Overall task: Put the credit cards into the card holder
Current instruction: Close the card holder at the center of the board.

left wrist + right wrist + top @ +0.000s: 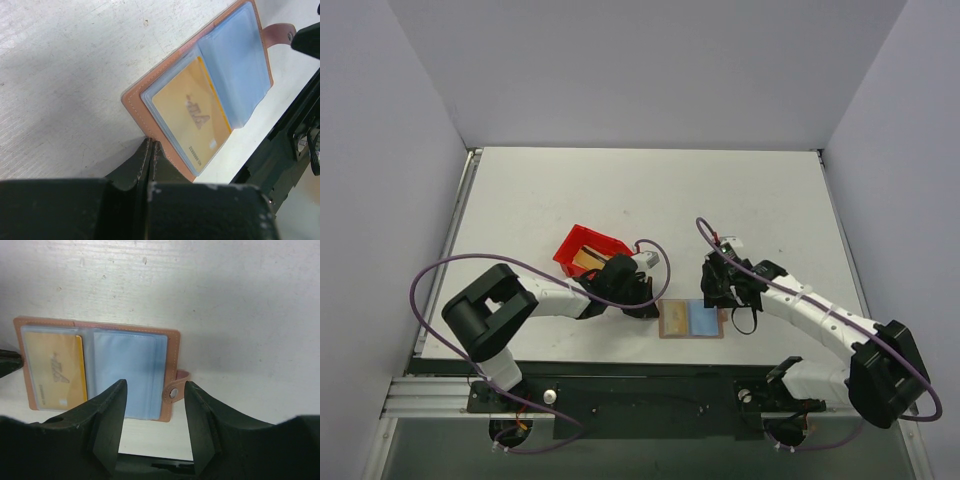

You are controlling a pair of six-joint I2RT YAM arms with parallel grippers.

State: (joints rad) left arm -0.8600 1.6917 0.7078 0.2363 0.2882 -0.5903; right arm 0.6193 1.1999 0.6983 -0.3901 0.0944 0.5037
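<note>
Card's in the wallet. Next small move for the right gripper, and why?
Probably lower the right gripper to the wallet's right edge, by the strap, and close on it: its jaws stand open and empty, one card sits in the wallet, and that edge lies just below the jaws.

We are looking down on a brightly, evenly lit white table (640, 200), with light falling from overhead and only soft shadows lying under the arms. In the right wrist view the right gripper (155, 386) is throwing a broad grey shadow on the table beyond the card holder (97, 365). The left gripper (151, 142) is showing dark and blurred up close, and the holder's clear sleeves are looking hazy
</note>
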